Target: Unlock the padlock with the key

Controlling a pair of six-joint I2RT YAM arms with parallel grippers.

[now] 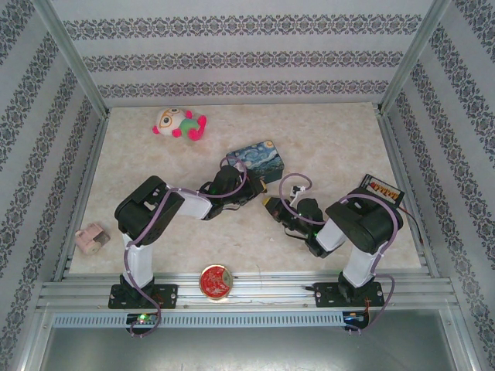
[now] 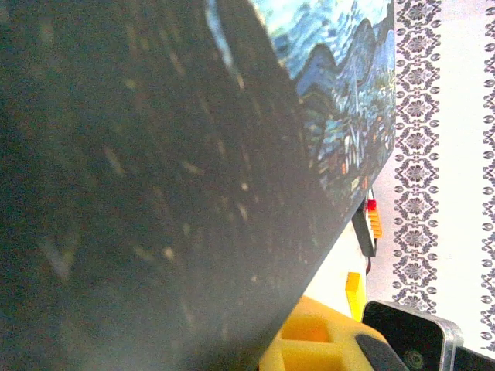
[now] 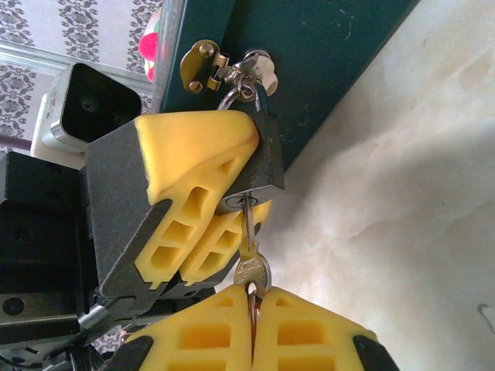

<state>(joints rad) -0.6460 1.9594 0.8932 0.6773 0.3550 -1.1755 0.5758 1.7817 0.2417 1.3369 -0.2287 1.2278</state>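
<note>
The small dark padlock (image 3: 267, 158) hangs by its silvery shackle (image 3: 238, 98) from the brass hasp (image 3: 199, 65) on the blue painted tin (image 1: 259, 160). My left gripper (image 3: 246, 182) is shut on the padlock's body, its yellow fingers (image 3: 193, 166) on either side of it. The key (image 3: 250, 249) is in the keyhole at the padlock's bottom. My right gripper (image 3: 253, 297) is shut on the key's head. In the top view the left gripper (image 1: 252, 188) and right gripper (image 1: 272, 205) meet just in front of the tin. The left wrist view shows the tin's dark side (image 2: 155, 185) up close.
A plush toy (image 1: 179, 124) lies at the back left. A pink object (image 1: 91, 239) sits at the left edge and a round red tin (image 1: 216, 280) at the near rail. An orange and black item (image 1: 384, 188) lies at the right. Patterned walls enclose the table.
</note>
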